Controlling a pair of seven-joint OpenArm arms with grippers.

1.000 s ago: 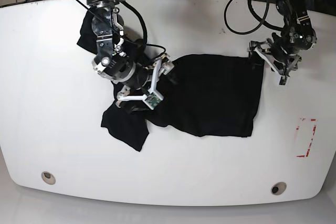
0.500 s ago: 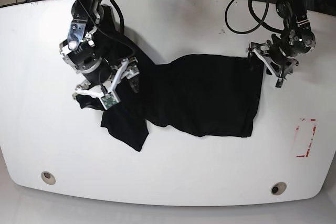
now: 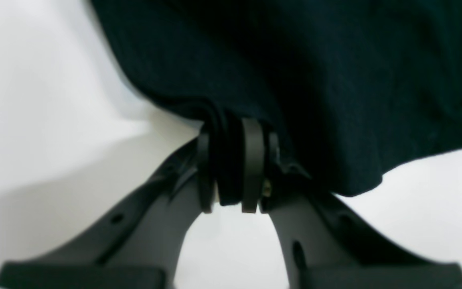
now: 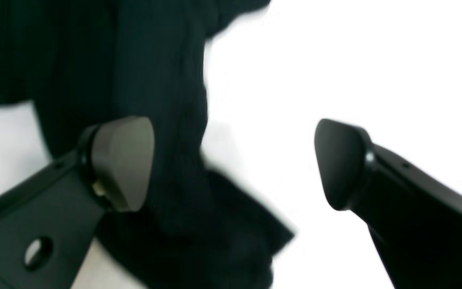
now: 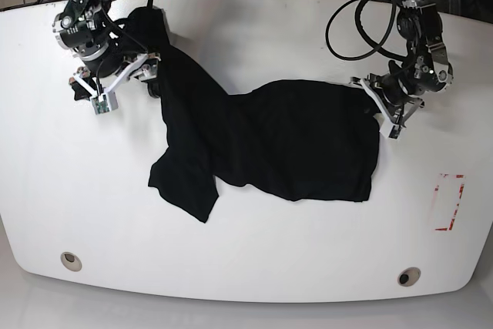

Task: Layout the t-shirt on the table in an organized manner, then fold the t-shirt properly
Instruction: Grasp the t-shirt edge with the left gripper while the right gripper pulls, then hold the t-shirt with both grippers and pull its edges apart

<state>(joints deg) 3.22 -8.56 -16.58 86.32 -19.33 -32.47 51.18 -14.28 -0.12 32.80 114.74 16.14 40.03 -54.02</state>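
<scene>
Layout was unfinished: t-shirt [image 5: 293, 140] lay rumpled on table [image 5: 246, 252], unfolded. Left gripper [image 3: 231, 176] was clamped on its edge; right gripper [image 4: 235, 164] stood apart.

Left arm: black jointed arm with looping black cables, entering from the far edge on the base view's right, elbow bent, wrist turned inward. Left gripper [image 5: 379, 109]: white-framed, dark padded jaws drawn together, pinching a bunched edge of the black cloth t-shirt [image 5: 308, 140], as the wrist view shows [image 3: 235, 168].

Right arm: black jointed arm entering at the base view's far left, wrist angled down and outward. Right gripper [image 5: 115, 90]: white-framed, jaws spread wide apart [image 4: 235, 164], nothing between them; one pad [image 4: 122, 160] lies over dark cloth.
</scene>
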